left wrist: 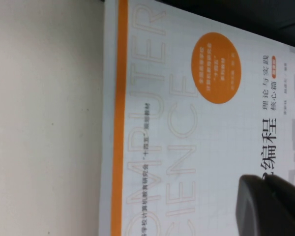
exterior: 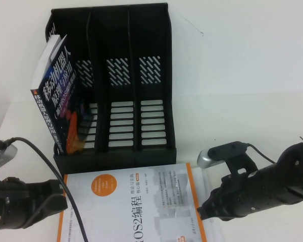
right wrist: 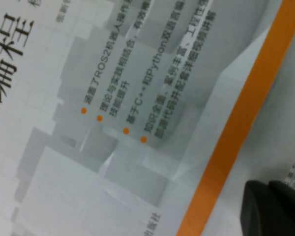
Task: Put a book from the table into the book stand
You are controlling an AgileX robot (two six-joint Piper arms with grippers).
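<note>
Left gripper (exterior: 60, 199) raised at the near left of the table (exterior: 242, 101), tip at the left edge of the book (exterior: 134, 206); fingers closed on nothing; one dark finger (left wrist: 273, 211) over the cover in the left wrist view. Right gripper (exterior: 204, 210) opposite, at the book's right edge beside the orange stripe (right wrist: 241, 123); likewise closed on nothing, only a dark finger tip (right wrist: 275, 209) showing in the right wrist view.

Between the two grippers: book lying flat, cover up, on the table, orange circle (exterior: 105, 185) toward the left gripper, black title running along the cover. Not in the stand.

Beyond both grippers, just past the book's far edge: book stand (exterior: 116, 80), black, upright, three slots. Slot nearest the left gripper's side occupied by a dark blue book (exterior: 60, 106) with white characters, leaning. Middle slot and slot on the right gripper's side bare down to the slats.
</note>
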